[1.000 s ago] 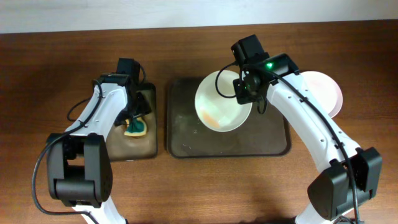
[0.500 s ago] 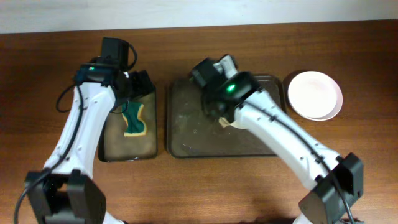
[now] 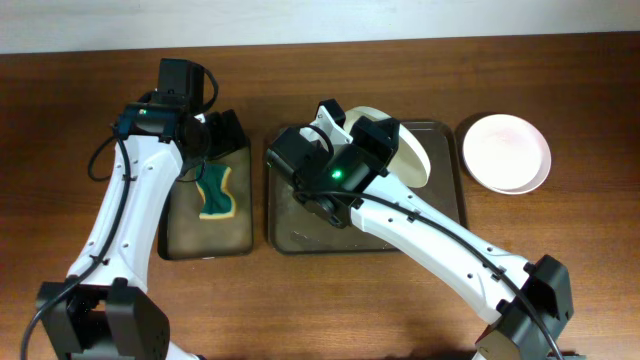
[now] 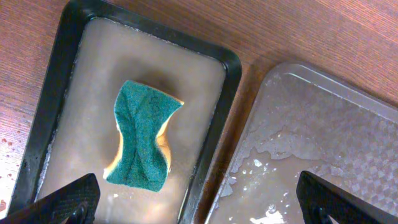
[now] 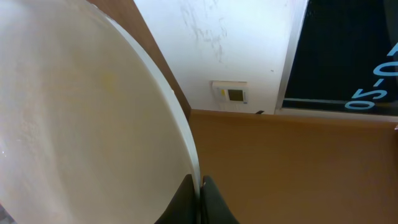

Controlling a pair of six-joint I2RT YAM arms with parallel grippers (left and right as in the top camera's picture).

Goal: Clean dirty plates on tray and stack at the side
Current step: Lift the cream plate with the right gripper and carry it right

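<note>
Right jaws: pinching the rim of a white plate (image 5: pixel 81 124), which is held tilted on edge above the brown tray (image 3: pixel 310 232).
Left jaws: spread and empty, above the sponge (image 4: pixel 142 140) in the black tray (image 4: pixel 217 124).
Procedure: leave the sponge in the black tray. Carry the plate to the second plate, with its smeared face toward the left arm.
Overhead only: second plate (image 3: pixel 505 152) on the tabletop (image 3: pixel 560 80), right of the brown tray.
Right wrist only: faint yellow mark inside the held plate.
</note>
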